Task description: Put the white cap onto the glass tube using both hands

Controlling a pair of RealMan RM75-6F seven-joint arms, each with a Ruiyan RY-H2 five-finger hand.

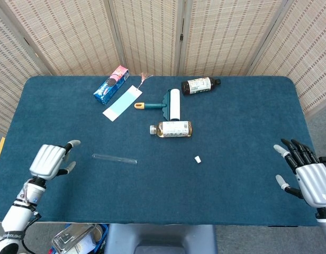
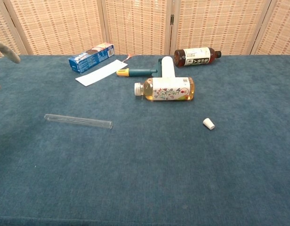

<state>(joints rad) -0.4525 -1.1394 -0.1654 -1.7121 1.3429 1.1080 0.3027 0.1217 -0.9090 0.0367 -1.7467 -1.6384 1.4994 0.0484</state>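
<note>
Head view. The glass tube [image 1: 115, 159] lies flat on the desk [image 1: 242, 116], left of centre, untouched. The white cap [image 1: 197, 159] sits apart from it to the right, on bare cloth, in front of the yellow bottle [image 1: 171, 129]. My left hand [image 1: 49, 160] is over the desk's left part, near the tube's left end but not touching it; it holds nothing, and its fingers look partly drawn in, with the thumb and one fingertip standing out. My right hand [image 1: 303, 174] hangs at the desk's right edge, fingers spread and empty, well apart from the cap.

Chest view. The tube [image 2: 78, 121] and cap [image 2: 208, 124] lie in the same places, both clear of the clutter at the back: lint roller [image 2: 159, 69], dark bottle [image 2: 197, 56], blue box [image 2: 91, 57] and paper strip [image 2: 101, 72]. Only a grey fingertip of my left hand [image 2: 7, 51] shows at the upper left edge; my right hand is not visible here.

Assessment. I judge the task to be at the approach step: nothing is grasped yet. Next, the left hand needs to come down on the tube and pinch it off the cloth, while the right crosses to the cap. The tube is thin, smooth and likely to roll; the cap is small and calls for a fine pinch.
</note>
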